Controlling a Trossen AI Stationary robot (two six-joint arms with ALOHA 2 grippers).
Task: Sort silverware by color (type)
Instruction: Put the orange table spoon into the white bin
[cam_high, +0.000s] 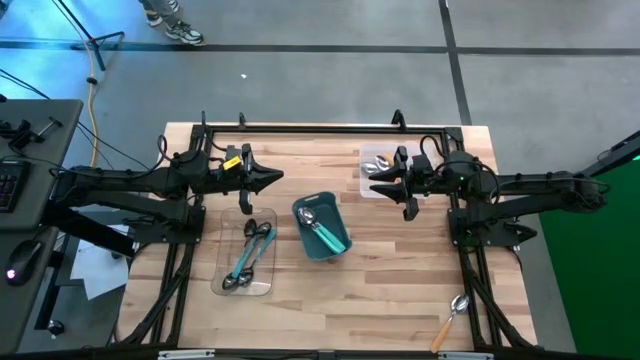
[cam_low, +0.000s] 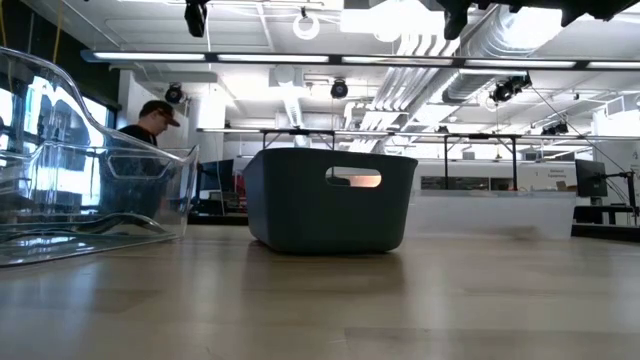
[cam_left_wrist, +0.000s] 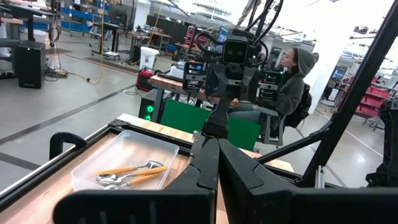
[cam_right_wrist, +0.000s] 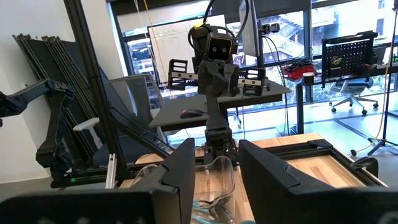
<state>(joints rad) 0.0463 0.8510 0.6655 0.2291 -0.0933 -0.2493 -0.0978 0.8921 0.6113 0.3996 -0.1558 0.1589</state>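
At the counter's (cam_high: 400, 300) near right corner, an orange-handled spoon (cam_high: 449, 322) is seen lying diagonally, well apart from the half-spread, empty right claw (cam_high: 378, 187), the nearer; the left claw (cam_high: 277, 179) is pressed together.

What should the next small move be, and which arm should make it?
Probably swing the right gripper toward the orange-handled spoon lying alone near the table's front right corner. It is the only spoon outside a container, its orange-handled mates sit in the clear tray by that gripper, and the jaws stand apart with nothing in them. The left gripper is shut, waiting above the other tray.
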